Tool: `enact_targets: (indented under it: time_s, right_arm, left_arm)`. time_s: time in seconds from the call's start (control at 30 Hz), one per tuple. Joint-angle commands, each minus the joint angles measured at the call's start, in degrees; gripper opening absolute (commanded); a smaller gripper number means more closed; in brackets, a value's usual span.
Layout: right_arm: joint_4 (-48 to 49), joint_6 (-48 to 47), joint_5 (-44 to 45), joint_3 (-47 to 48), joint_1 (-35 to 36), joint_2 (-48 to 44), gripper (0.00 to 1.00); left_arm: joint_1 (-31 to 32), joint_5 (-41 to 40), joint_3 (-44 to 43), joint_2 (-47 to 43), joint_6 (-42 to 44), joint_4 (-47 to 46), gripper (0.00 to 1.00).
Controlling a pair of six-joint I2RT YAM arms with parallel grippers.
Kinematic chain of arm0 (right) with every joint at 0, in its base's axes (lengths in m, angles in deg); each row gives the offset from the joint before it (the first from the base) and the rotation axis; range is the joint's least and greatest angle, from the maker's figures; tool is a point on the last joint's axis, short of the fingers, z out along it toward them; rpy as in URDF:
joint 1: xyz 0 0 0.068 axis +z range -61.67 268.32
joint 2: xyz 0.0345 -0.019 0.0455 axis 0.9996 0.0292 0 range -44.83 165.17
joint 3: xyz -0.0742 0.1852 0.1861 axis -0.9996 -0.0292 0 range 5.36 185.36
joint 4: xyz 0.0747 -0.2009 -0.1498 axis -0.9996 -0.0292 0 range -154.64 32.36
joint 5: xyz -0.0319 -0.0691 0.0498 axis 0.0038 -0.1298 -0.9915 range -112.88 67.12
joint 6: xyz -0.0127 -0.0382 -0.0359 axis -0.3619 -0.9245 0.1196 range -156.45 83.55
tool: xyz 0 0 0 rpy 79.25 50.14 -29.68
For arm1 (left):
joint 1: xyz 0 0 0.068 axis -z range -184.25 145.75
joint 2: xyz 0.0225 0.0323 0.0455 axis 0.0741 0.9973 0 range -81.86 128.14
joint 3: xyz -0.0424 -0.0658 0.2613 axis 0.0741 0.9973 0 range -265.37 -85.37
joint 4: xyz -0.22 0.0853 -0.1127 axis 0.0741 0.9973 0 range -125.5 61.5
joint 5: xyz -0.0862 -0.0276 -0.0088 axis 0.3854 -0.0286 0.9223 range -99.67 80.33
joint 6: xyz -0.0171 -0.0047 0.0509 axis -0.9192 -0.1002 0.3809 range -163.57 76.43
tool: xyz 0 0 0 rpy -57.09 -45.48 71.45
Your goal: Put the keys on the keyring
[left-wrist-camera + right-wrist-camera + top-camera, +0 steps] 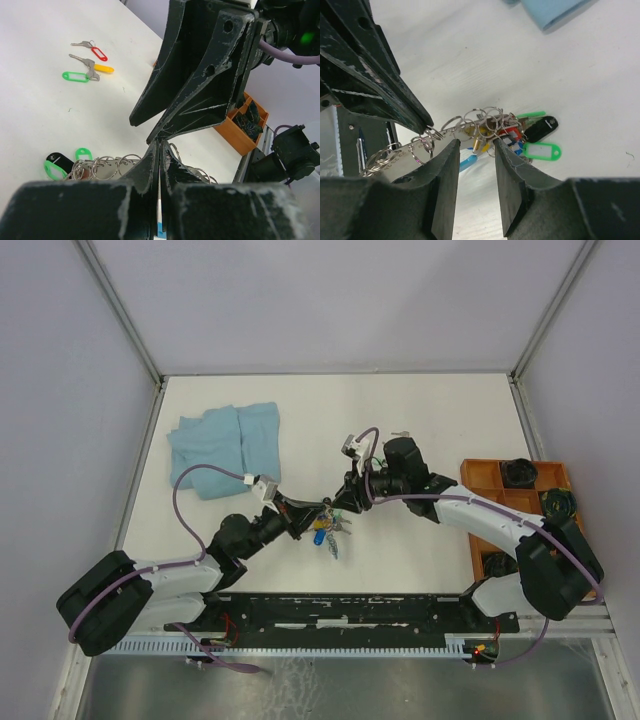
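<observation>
The keyring bunch (487,122) is a silver metal bar strung with several rings and with green, black, red, blue and yellow tags; it is held up above the table's middle (327,530). My left gripper (160,145) is shut on the bar's long edge; it also shows in the right wrist view (422,122). My right gripper (476,142) is open, with both fingertips close beside the bunch. Three loose keys lie apart on the table: a red-tagged key (95,50), a yellow-tagged key (100,66) and a green-tagged key (77,76).
A folded blue cloth (225,448) lies at the back left. An orange compartment tray (500,485) with dark parts in it stands at the right edge, beside the right arm. Both grippers meet at the table's middle (322,515).
</observation>
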Motion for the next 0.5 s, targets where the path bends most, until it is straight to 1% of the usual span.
enact_targets:
  time_s: [0.0, 0.2, 0.37, 0.47]
  right_arm:
    - [8.19, 2.65, -5.50, 1.10, -0.19, -0.07, 0.43]
    - [10.27, 3.08, -10.82, 0.05, -0.25, -0.40, 0.45]
    - [10.31, 2.68, -12.51, 0.04, -0.24, 0.75, 0.44]
    - [8.62, 0.95, -11.88, -0.05, -0.22, 1.23, 0.44]
  left_arm:
    - [-0.23, 0.84, -1.91, 0.02, 2.99, -7.03, 0.03]
    - [-0.17, 0.91, -1.69, 0.36, 2.63, -7.39, 0.03]
    - [-0.25, 1.18, -1.42, 0.14, 2.30, -7.93, 0.03]
    - [-0.22, 1.19, -1.21, -0.08, 2.29, -8.02, 0.03]
